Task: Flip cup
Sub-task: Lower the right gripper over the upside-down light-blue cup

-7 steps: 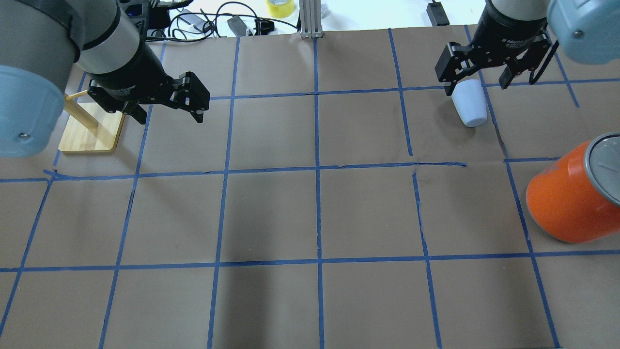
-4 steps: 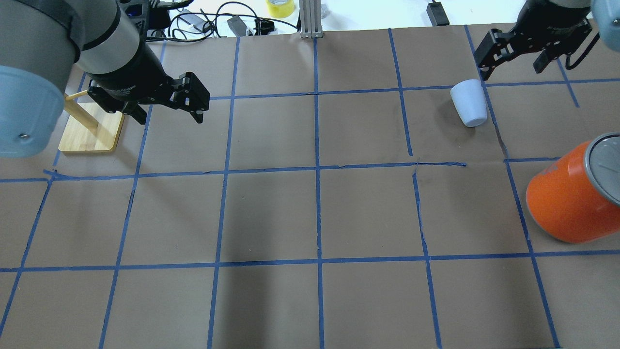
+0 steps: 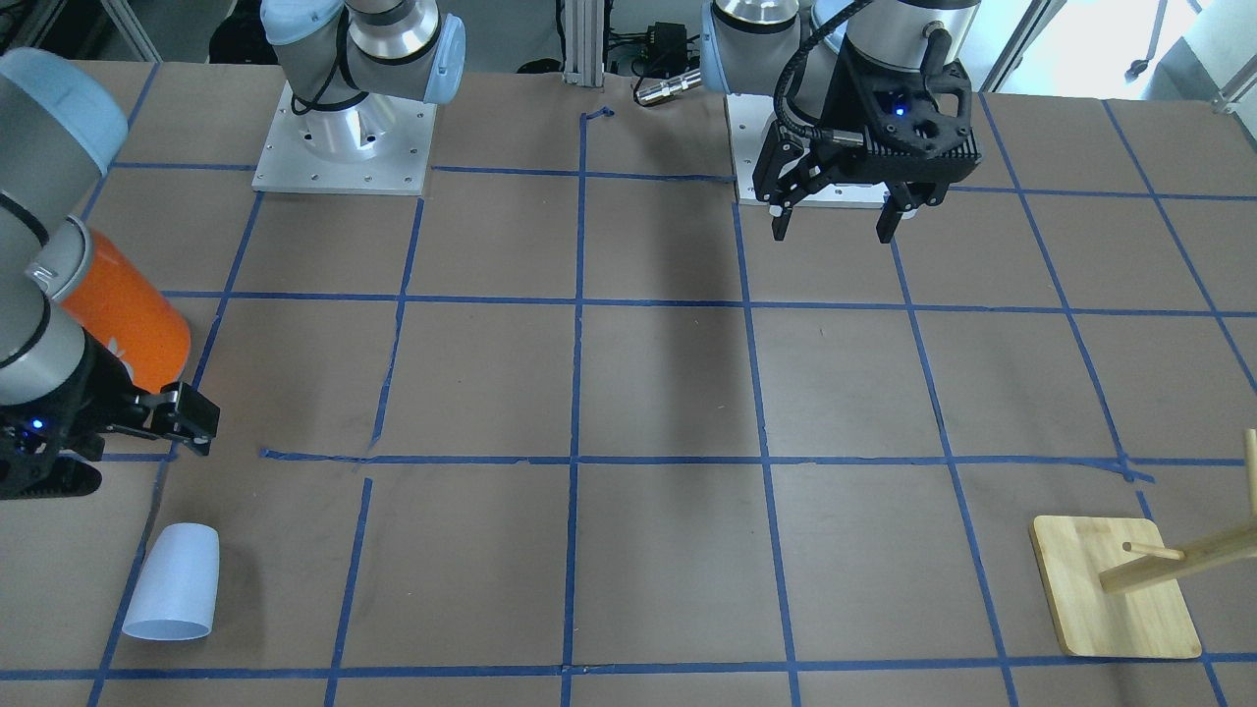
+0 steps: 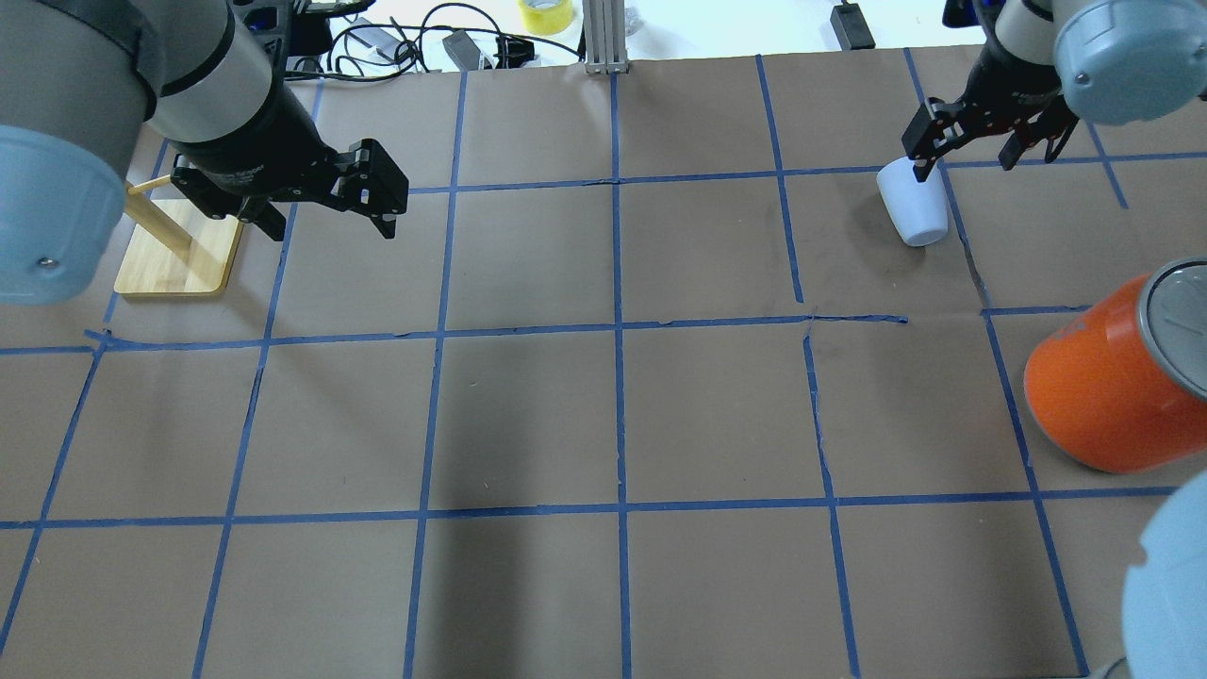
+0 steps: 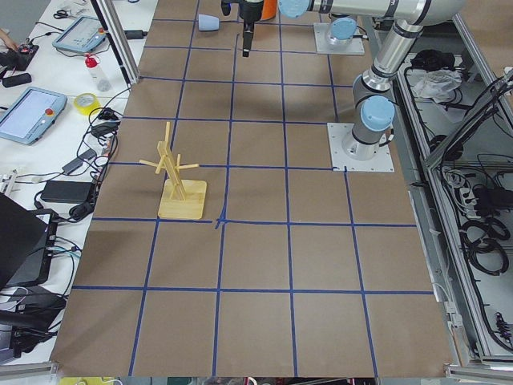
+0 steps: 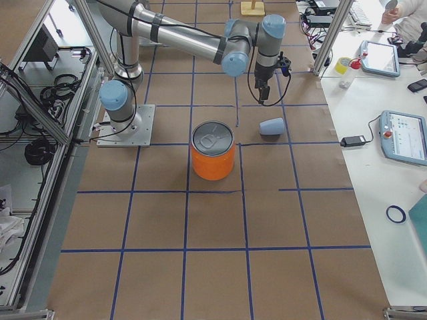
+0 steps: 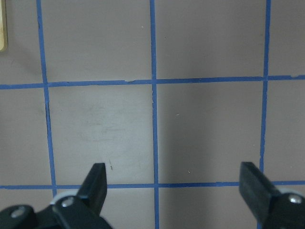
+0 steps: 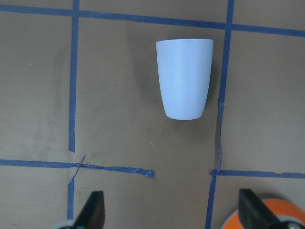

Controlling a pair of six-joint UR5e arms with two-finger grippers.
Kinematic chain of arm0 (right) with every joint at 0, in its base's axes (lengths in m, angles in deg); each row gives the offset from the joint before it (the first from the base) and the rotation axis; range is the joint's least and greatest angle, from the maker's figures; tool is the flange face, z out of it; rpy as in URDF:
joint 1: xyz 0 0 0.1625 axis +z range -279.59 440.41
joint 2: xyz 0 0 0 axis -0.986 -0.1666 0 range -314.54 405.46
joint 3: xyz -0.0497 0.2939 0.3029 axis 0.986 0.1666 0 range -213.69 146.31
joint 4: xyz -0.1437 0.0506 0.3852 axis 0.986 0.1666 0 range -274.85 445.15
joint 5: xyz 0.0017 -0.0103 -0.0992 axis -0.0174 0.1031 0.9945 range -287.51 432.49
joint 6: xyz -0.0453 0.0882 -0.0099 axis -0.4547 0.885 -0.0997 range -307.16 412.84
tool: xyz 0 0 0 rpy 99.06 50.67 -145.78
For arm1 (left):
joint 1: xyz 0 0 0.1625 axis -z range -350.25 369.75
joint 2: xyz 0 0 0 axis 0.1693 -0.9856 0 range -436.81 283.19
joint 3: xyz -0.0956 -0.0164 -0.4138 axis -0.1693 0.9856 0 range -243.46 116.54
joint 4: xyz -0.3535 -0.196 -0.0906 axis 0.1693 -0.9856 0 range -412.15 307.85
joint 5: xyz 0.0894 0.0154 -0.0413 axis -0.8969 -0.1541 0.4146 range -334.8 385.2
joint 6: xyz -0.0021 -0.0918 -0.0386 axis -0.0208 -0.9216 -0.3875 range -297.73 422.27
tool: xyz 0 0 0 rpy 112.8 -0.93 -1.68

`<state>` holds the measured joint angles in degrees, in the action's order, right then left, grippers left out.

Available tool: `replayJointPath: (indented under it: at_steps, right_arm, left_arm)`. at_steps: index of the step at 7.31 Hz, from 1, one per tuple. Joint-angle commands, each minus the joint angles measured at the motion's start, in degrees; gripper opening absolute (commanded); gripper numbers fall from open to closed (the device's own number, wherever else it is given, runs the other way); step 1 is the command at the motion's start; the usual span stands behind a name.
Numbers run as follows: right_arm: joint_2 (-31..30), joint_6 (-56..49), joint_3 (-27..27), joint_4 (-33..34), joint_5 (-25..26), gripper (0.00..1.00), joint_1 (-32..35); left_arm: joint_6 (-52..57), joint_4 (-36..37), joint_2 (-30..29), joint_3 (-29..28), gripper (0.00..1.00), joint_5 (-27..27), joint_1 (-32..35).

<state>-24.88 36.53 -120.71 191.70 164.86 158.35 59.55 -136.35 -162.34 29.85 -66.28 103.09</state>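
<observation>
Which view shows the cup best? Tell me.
Right wrist-mounted: the cup lies on its side, whole, large and unobstructed. Front-facing and exterior right show it smaller; overhead has the right gripper overlapping its rim; exterior left shows it tiny.

On the worktop (image 4: 613,424), the cup (image 4: 911,205) lies on its side at the far right. The can (image 4: 1103,387) stands nearer and further right, well apart. The stand (image 4: 179,247) sits far left. The right gripper (image 4: 963,168) hangs near the cup.
</observation>
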Motion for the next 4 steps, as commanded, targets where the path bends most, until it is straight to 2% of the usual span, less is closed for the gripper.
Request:
replayJointPath:
  at_steps: [1,2,4]
  right_arm:
    - [7.56,-0.56,0.01,12.20,0.53,1.00,-0.69]
    - [10.54,-0.39,0.01,15.15,0.19,1.00,-1.30]
    - [13.11,-0.56,0.01,15.36,-0.08,1.00,-1.48]
  left_arm:
    - [-0.01,0.00,0.02,0.03,1.00,-0.02,0.00]
    - [-0.01,0.00,0.02,0.03,1.00,-0.02,0.00]
    - [-0.01,0.00,0.10,0.03,1.00,-0.10,0.00]
